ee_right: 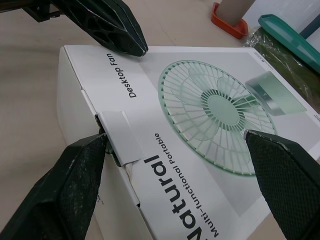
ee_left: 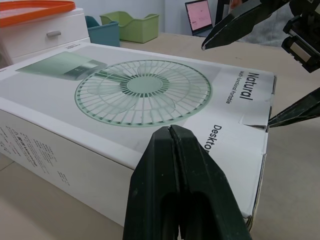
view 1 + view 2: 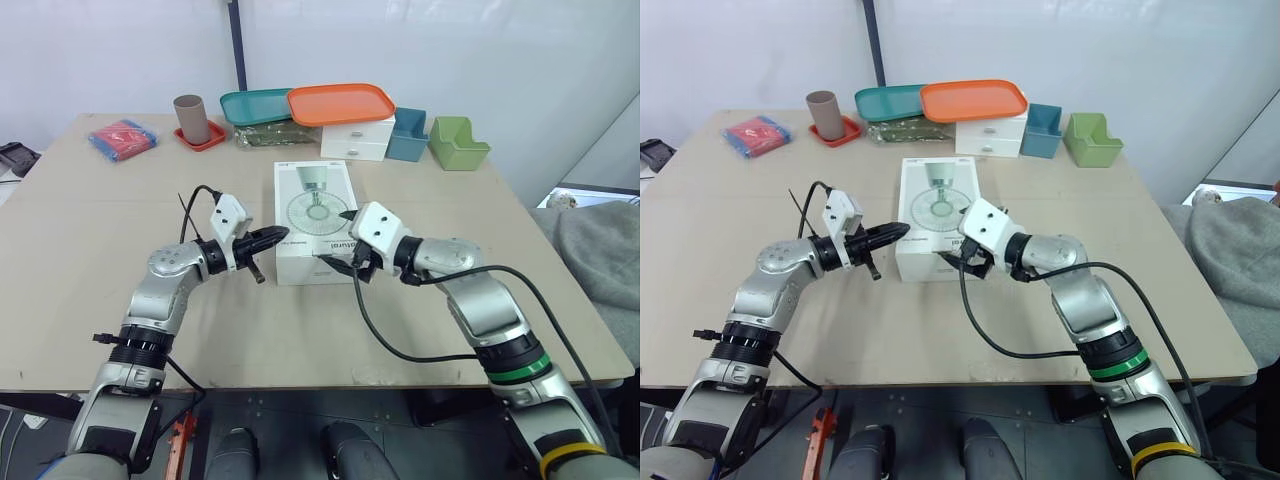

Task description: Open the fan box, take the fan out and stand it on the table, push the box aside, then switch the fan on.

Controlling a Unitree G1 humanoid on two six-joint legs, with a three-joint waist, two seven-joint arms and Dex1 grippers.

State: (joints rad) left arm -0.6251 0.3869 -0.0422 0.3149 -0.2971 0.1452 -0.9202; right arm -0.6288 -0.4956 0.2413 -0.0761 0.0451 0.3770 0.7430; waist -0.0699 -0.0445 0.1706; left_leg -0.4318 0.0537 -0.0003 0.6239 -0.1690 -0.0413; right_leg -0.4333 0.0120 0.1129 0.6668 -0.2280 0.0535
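Note:
The white fan box (image 3: 312, 205), printed with a green fan, lies flat at the table's middle. My left gripper (image 3: 278, 237) is shut with nothing in it, its tips resting on the box's near left top edge; in the left wrist view its fingers (image 2: 170, 150) meet over the box top (image 2: 140, 95). My right gripper (image 3: 338, 238) stands open across the box's near right end. In the right wrist view one finger (image 1: 75, 170) sits at the end flap's tab (image 1: 120, 137), which is pulled out a little, and the other finger (image 1: 282, 160) hovers over the lid.
Along the back edge stand a brown cup on a red coaster (image 3: 193, 120), a teal tray (image 3: 255, 104), an orange tray (image 3: 340, 103) on white drawers (image 3: 355, 140), a blue bin (image 3: 408, 135) and a green bin (image 3: 457, 144). A red packet (image 3: 122, 138) lies back left.

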